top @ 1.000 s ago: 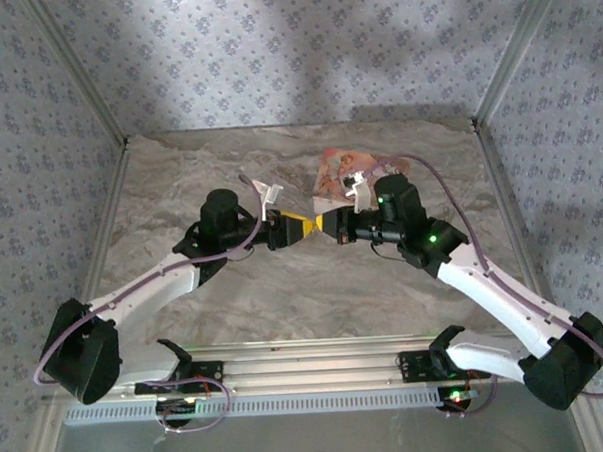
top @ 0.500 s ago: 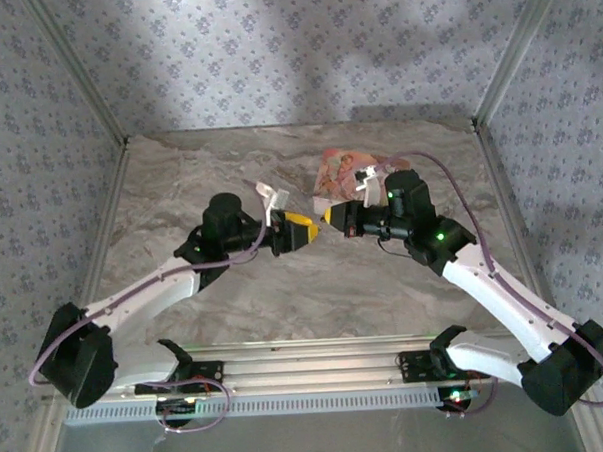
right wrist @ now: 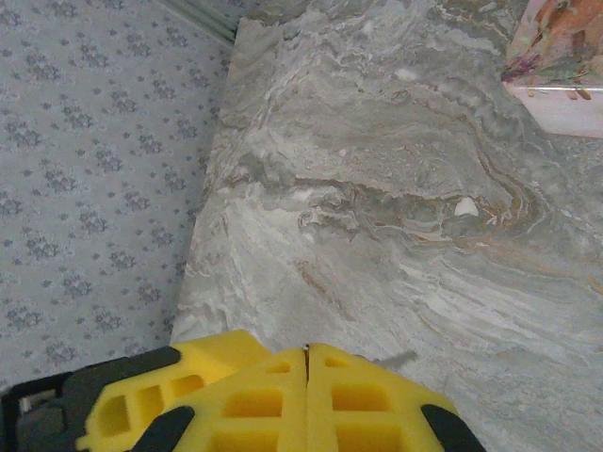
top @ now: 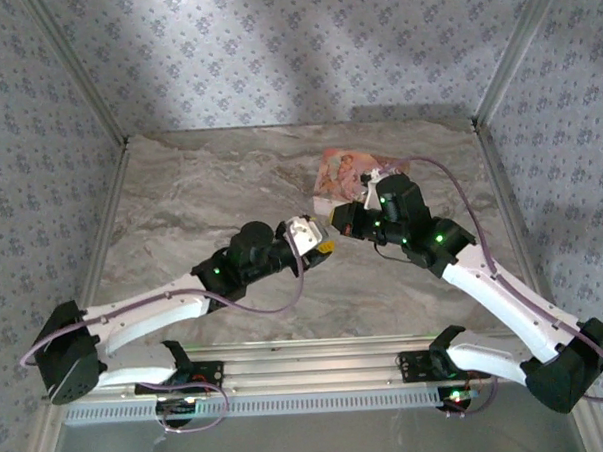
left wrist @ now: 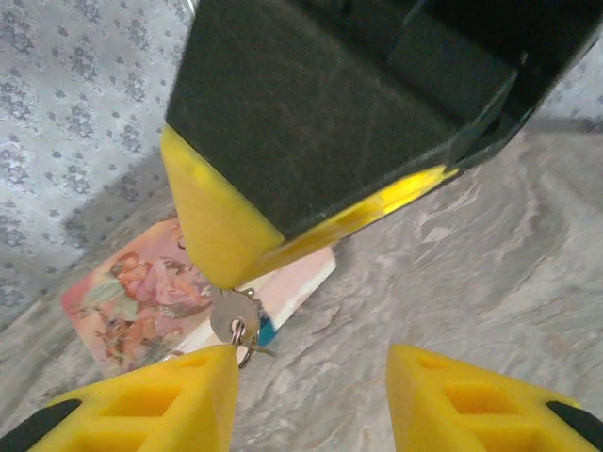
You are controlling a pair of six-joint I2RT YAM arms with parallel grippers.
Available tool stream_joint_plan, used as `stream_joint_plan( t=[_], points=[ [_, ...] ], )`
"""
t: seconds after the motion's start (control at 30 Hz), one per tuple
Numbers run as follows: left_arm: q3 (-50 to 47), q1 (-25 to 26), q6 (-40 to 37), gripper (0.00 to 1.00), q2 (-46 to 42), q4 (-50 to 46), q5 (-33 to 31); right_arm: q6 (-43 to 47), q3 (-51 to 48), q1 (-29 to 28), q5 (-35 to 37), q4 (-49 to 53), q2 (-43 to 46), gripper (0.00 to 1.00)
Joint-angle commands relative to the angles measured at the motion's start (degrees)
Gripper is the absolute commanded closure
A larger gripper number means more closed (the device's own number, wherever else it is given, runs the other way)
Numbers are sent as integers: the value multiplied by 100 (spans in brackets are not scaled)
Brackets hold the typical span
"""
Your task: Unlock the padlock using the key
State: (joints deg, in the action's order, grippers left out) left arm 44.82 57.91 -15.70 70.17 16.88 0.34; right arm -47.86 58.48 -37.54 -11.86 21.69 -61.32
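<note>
one key (left wrist: 232, 318) sits pinched in the pressed-together right tool (right wrist: 306, 375) above the desk (left wrist: 490, 273), crosswise to its fingers, bow and ring toward the spread left tool (left wrist: 311, 395); one pink card (left wrist: 127, 311) lies behind.

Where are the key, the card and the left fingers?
key (left wrist: 233, 318): left wrist view, on its round head.
card (left wrist: 122, 303): left wrist view, on its pink printed face.
left fingers (left wrist: 155, 403): left wrist view, on one yellow tip.
</note>
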Motion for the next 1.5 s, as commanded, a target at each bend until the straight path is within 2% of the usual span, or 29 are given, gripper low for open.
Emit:
stream_joint_plan(
  t=[0.0,0.27,0.4,0.47,0.53,0.73,0.87,1.07,1.23,1.33,1.47],
  points=[
    [206,36,-630,54,179,392,-380,-164,164,-61,300,221,120,100],
    [308,63,-759,55,412,518,-608,-168,96,-73,332,226,151,100],
    [355,33,-447,55,390,372,-508,-19,26,-61,296,185,199,100],
    [413,-151,168,55,301,117,-43,211,-65,-30,134,71,270,100],
    [315,-546,1091,55,149,137,865,466,-171,46,-76,-80,384,100],
    [-158,-1606,3487,62,-99,953,3090,1140,-301,528,-988,-557,620,100],
    [-158,-1903,4890,63,153,1832,4108,1501,-317,700,-1626,-931,619,100],
    [-2,-1950,6596,65,759,3509,4649,1569,-309,739,-2211,-1311,569,100],
    [1,-1959,7636,65,1335,4977,4678,1560,-286,757,-2294,-1341,576,100],
    [-30,-1951,7870,66,1520,5349,4639,1569,-309,765,-2295,-1311,568,100],
    [-91,-1950,7778,67,1442,5277,4575,1584,-350,772,-2261,-1257,574,100]
  ],
)
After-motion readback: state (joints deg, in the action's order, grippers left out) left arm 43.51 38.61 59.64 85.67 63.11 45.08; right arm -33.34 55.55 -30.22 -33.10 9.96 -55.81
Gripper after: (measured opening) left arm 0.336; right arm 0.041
